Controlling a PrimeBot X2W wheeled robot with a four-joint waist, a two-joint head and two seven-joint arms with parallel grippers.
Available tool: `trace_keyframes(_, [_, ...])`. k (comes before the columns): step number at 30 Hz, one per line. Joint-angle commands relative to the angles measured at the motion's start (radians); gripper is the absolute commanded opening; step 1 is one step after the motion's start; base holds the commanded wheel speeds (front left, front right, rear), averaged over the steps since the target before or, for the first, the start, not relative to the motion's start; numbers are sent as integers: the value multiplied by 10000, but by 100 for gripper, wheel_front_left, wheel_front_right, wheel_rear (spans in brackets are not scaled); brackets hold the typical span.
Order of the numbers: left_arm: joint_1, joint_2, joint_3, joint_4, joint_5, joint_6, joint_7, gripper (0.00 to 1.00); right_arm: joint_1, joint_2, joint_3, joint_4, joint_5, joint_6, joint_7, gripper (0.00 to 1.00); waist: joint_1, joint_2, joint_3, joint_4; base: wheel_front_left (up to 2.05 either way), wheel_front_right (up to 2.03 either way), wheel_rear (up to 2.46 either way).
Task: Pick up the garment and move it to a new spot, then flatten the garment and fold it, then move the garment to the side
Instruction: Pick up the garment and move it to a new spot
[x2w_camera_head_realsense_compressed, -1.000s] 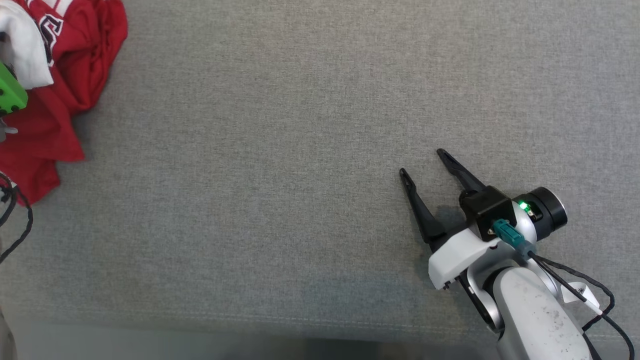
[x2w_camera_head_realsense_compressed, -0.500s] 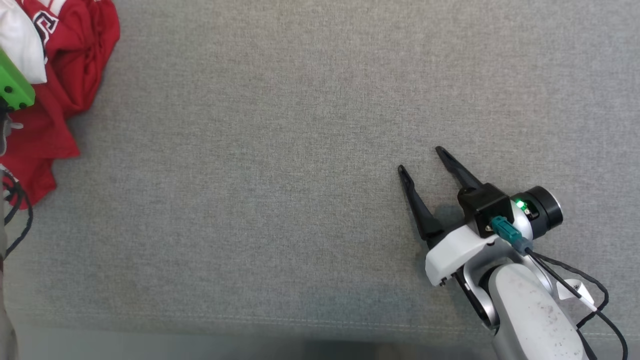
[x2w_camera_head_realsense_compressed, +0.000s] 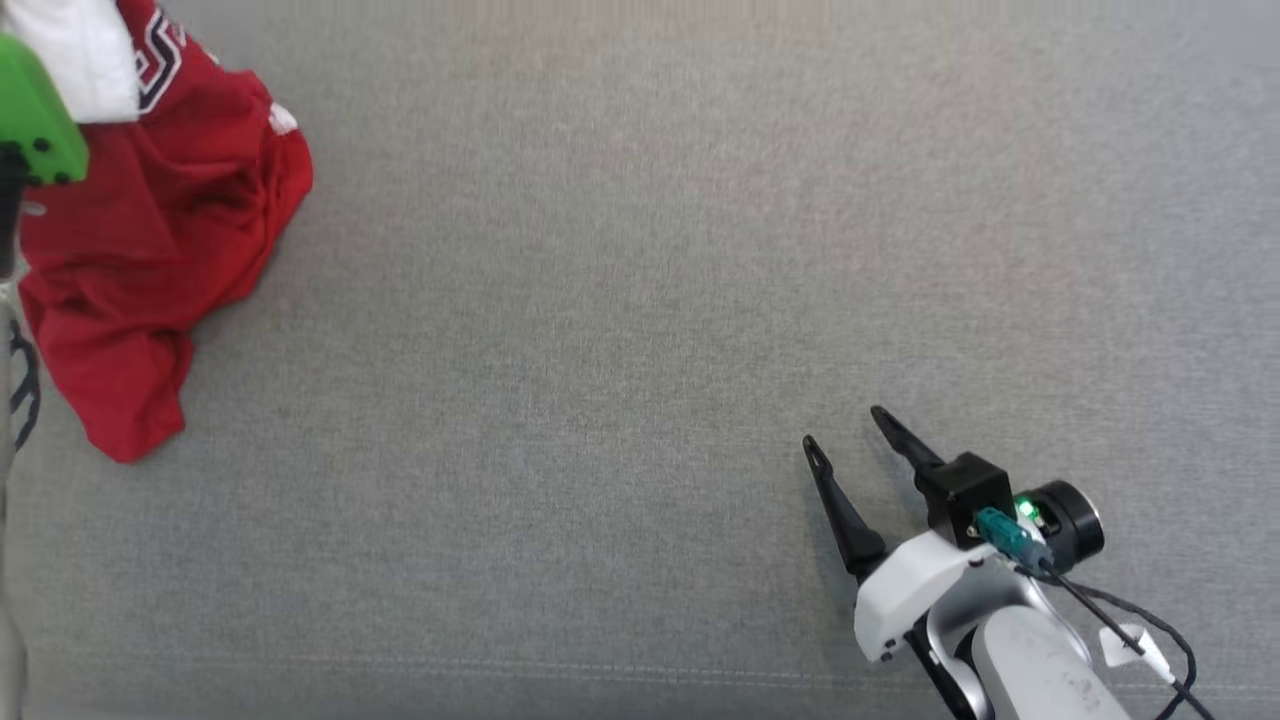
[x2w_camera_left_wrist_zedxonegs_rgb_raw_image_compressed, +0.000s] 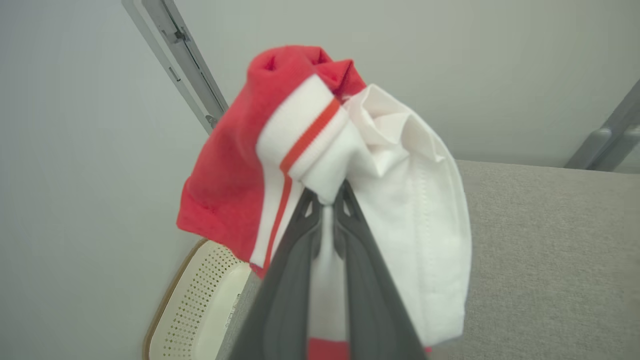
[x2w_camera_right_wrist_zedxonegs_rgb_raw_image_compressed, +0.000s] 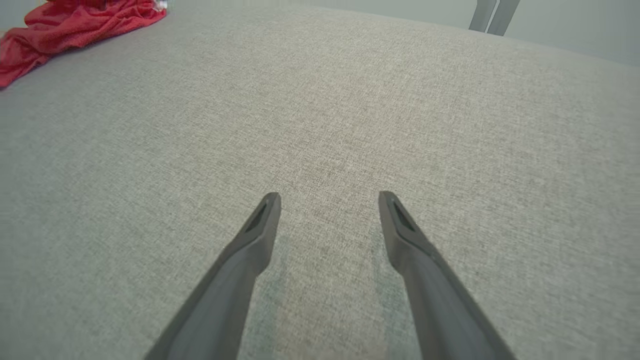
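The garment (x2w_camera_head_realsense_compressed: 160, 230) is a red jersey with white trim, bunched at the far left of the grey surface. In the left wrist view my left gripper (x2w_camera_left_wrist_zedxonegs_rgb_raw_image_compressed: 327, 192) is shut on a white, red-striped fold of the garment (x2w_camera_left_wrist_zedxonegs_rgb_raw_image_compressed: 400, 175), which drapes over both fingers above the surface. A green part of my left arm (x2w_camera_head_realsense_compressed: 35, 120) shows at the head view's top left corner. My right gripper (x2w_camera_head_realsense_compressed: 843, 428) stands open at the lower right, far from the cloth. Its fingers (x2w_camera_right_wrist_zedxonegs_rgb_raw_image_compressed: 328, 196) have nothing between them, and the garment (x2w_camera_right_wrist_zedxonegs_rgb_raw_image_compressed: 75, 22) lies at that view's far left.
A grey fabric surface (x2w_camera_head_realsense_compressed: 640, 300) spreads across the head view, with its front seam near the bottom. A white perforated basket (x2w_camera_left_wrist_zedxonegs_rgb_raw_image_compressed: 200, 310) sits below the surface's left edge. Metal frame bars (x2w_camera_left_wrist_zedxonegs_rgb_raw_image_compressed: 185, 55) stand against the pale wall.
The garment has gathered into a hanging bunch and shifted right, held up at its white part. The head view itself has shifted, so the right gripper sits lower in it.
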Motion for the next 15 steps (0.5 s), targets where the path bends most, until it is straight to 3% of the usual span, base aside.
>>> trace_keyframes(1, [-171, -156, -136, -191, 105, -48, 35, 0, 244, -3, 23, 115, 196, -13, -90, 100, 0, 0, -1275, -435, 0, 0, 0])
trace_keyframes(7, [-237, -805, -604, -829, 214, -82, 74, 0, 667, -5, -28, 337, 493, -13, -145, 100, 0, 0, -2191, -1109, 0, 0, 0])
trace_keyframes(15, [-355, -1507, -1058, -1678, 221, -122, 118, 0, 720, -3, 14, 269, 682, -13, -164, 100, 0, 0, -2345, -2288, 0, 0, 0])
